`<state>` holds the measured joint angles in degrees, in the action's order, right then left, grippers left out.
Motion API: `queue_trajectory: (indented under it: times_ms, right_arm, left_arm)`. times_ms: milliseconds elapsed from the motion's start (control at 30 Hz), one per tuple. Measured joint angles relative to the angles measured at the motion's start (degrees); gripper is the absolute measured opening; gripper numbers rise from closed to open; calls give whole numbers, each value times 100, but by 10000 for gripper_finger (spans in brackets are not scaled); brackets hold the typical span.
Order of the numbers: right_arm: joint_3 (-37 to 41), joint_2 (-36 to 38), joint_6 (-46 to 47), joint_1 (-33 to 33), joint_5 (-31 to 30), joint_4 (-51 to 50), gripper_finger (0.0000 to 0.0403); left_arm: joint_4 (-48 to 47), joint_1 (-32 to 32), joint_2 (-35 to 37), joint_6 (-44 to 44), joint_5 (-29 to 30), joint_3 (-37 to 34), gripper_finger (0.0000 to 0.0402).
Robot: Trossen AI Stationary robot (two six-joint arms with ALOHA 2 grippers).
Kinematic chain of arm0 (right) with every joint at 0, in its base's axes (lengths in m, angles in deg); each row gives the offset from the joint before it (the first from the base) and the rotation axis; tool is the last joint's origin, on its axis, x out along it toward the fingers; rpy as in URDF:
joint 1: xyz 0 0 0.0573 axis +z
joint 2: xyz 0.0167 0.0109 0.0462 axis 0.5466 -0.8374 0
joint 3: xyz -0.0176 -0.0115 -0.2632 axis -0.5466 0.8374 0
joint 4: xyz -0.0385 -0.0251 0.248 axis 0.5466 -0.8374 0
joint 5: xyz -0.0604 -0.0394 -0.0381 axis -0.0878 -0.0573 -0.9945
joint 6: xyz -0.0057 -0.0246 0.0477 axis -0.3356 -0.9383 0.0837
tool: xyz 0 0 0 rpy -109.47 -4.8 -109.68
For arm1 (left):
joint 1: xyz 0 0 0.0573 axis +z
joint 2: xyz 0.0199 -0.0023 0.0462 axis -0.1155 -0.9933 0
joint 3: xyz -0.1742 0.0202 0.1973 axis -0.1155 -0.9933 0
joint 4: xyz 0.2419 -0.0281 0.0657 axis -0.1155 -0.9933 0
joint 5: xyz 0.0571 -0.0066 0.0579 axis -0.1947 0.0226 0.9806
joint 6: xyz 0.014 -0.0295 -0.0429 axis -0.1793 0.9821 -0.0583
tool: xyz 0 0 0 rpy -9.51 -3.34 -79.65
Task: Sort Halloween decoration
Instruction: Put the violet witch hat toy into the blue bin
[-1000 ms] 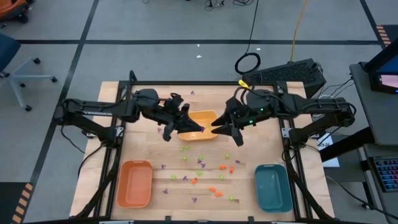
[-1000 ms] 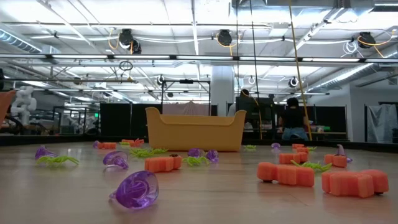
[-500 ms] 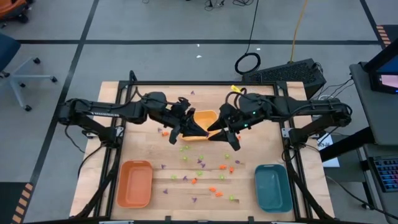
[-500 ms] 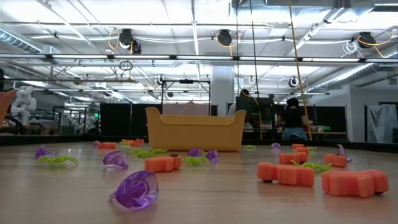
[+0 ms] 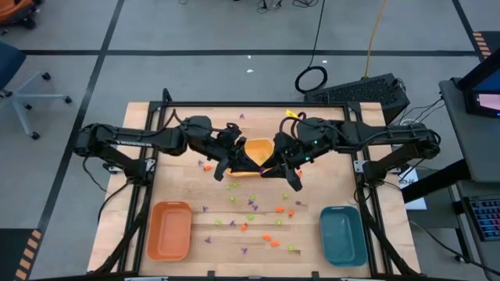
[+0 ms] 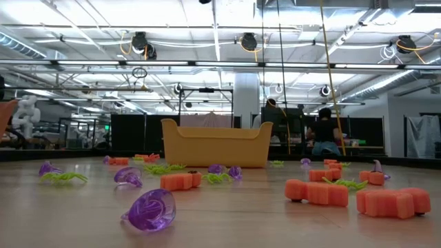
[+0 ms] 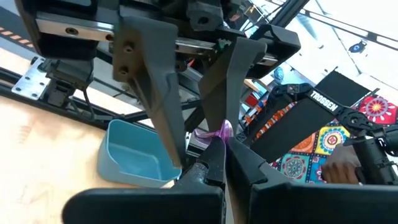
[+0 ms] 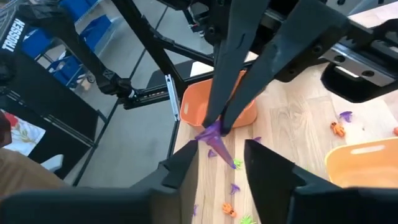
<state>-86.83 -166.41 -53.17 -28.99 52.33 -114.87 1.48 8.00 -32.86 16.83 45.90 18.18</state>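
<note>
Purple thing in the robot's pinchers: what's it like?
The purple piece is tiny, pointed and looks like shiny see-through plastic. The left gripper pinches it at the fingertips, up in the air by the yellow tray. The right gripper is open, one finger on each side, not touching it.

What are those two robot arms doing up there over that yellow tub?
They are passing a tiny purple decoration between them above the yellow tray. The left gripper is pinching the piece, and the right gripper sits open around it. More orange, green and purple pieces lie scattered on the table, between the orange tray and the teal tray.
</note>
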Motion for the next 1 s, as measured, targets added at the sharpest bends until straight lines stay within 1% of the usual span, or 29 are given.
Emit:
queue_trajectory:
  times_ms: [333, 467, 533, 800, 900, 1000]
  right_arm:
    - [0, 0, -70, 0, 7, -3, 33]
    - [0, 0, -72, 0, 179, -4, 8]
    - [0, 0, -72, 0, 275, -4, 3]
    - [0, 0, -67, 0, 294, -5, 1]
    - [0, 2, -33, 0, 294, -4, 1]
    - [0, 2, 120, 0, 297, 0, 1]
  left_arm:
    - [0, 0, 0, 7, -2, 0, 0]
    - [0, 0, 0, 7, -2, 0, 0]
    - [0, 0, 0, 7, -4, 0, 0]
    - [0, 0, 0, 105, 0, 0, 1]
    - [5, 1, 0, 341, -3, 0, 22]
    - [31, 39, 0, 699, -169, 0, 75]
